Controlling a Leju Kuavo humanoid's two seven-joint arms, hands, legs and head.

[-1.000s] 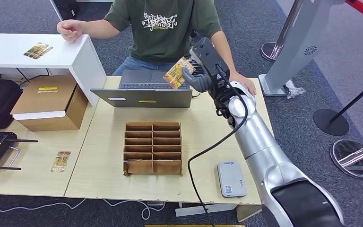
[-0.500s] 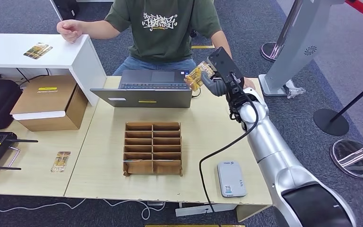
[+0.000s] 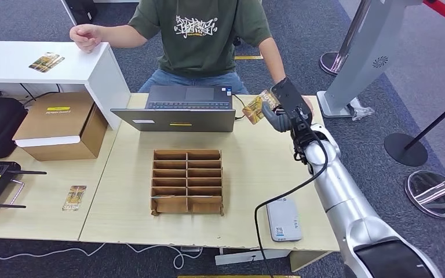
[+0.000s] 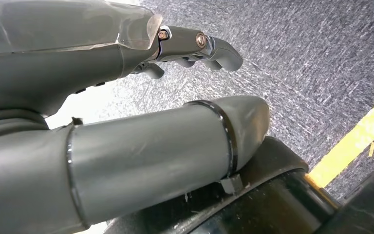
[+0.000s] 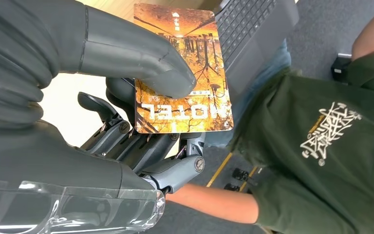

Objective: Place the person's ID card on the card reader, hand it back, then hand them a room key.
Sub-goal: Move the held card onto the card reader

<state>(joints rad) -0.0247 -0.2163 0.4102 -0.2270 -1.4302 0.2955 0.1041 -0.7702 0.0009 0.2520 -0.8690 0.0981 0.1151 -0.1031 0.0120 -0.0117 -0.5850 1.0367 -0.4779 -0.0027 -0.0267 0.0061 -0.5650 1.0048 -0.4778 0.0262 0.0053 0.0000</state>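
Right hand (image 3: 282, 107) raised over the far right corner of the bench (image 3: 128, 191), thumb pressing an orange card (image 3: 256, 106) marked "HOTEL" against the fingers (image 5: 126, 141); card held clamped, face toward the wrist camera; person (image 3: 205, 32) seated just beyond, one forearm reaching down behind the hand, but the card is being drawn away from them and no receiving hand is seen on it.

Left hand (image 4: 126, 97) hangs over grey carpet; fingers loosely curled, nothing seen in them; hand open, not closed.

Card reader (image 3: 283, 219), grey, lies flat at the near right edge of the bench, nothing on it; cardboard slot rack (image 3: 188, 181) mid-bench; another card (image 3: 75, 197) lies on the lower bench to the left, one more (image 3: 46, 61) on the white shelf; laptop (image 3: 177, 108) at the far edge.

Judgement: the HOTEL print suggests the held card is the room key, but it is being carried back from the person, not handed over; reader stage and ID return likely still to come, though the pictures cannot confirm it; left to do: the hand carries the card on, away from the person and toward the reader.
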